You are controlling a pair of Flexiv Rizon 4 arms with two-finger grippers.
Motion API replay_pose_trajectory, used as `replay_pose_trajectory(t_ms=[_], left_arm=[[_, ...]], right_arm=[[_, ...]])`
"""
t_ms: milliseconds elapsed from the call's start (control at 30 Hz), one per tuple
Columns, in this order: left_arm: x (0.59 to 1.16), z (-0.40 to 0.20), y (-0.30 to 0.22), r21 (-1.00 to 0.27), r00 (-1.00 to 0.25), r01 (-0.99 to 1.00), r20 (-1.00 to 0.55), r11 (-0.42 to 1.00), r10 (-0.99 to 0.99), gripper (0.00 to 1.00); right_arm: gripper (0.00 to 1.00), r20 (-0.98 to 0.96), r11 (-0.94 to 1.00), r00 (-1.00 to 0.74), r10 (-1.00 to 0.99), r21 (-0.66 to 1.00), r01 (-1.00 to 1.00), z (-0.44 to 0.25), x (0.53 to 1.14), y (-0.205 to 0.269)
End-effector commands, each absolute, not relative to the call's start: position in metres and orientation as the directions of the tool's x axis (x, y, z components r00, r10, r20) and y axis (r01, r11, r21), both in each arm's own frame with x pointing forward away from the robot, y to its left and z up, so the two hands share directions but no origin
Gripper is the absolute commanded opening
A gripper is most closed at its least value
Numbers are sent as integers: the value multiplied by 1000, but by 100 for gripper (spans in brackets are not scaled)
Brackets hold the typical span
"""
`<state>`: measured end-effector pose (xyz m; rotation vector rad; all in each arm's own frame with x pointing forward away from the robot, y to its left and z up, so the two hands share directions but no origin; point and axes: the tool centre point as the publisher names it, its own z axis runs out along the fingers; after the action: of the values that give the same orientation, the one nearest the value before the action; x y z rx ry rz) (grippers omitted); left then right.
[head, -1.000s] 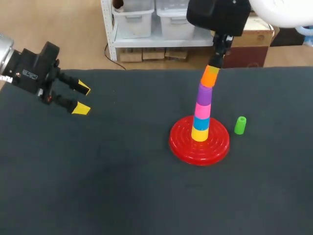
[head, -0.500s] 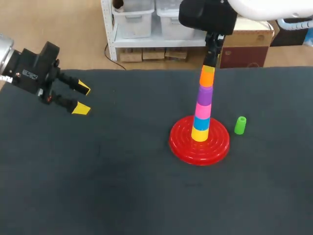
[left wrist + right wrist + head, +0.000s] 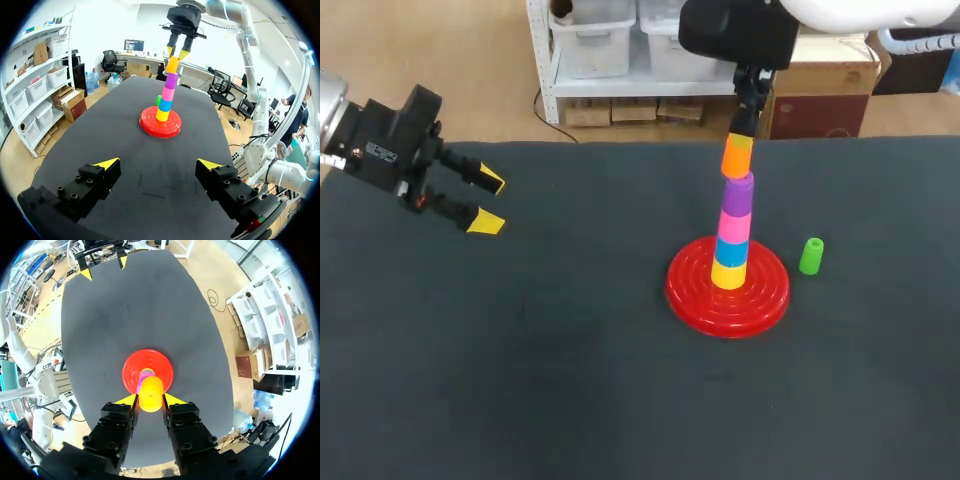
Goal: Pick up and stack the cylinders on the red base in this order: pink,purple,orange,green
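The red base [image 3: 760,300] carries a post of yellow, blue, pink [image 3: 735,221] and purple [image 3: 738,190] cylinders. My right gripper [image 3: 740,142] hangs straight over the post, shut on the orange cylinder [image 3: 737,158], which sits at the purple one's top; whether it rests there I cannot tell. In the right wrist view the orange cylinder [image 3: 150,393] fills the gap between the fingers, with the red base [image 3: 131,371] below. The green cylinder [image 3: 810,256] stands on the table just right of the base. My left gripper [image 3: 488,202] hovers open and holds nothing at the far left; from it the stack [image 3: 166,96] is ahead.
A dark mat [image 3: 570,380] covers the whole table. Apart from the base and the green cylinder, nothing else lies on it. The table's far edge runs just behind the stack.
My right gripper has carried the orange cylinder a little leftward, so it now stands in line above the purple one instead of leaning right. The left arm has kept still.
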<state>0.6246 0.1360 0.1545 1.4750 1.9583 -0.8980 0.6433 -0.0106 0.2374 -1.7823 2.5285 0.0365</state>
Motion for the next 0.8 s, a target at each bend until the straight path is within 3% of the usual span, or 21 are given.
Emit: replay_pose_trajectory(t_ms=[33, 800], left_arm=[[624, 153, 137, -193, -266, 964, -744, 184, 614, 100], [624, 153, 137, -193, -266, 964, -744, 184, 614, 100]], right_arm=[[0, -57, 337, -336, -940, -14, -941, 238, 639, -14], [0, -43, 341, -340, -939, -17, -940, 237, 640, -17]])
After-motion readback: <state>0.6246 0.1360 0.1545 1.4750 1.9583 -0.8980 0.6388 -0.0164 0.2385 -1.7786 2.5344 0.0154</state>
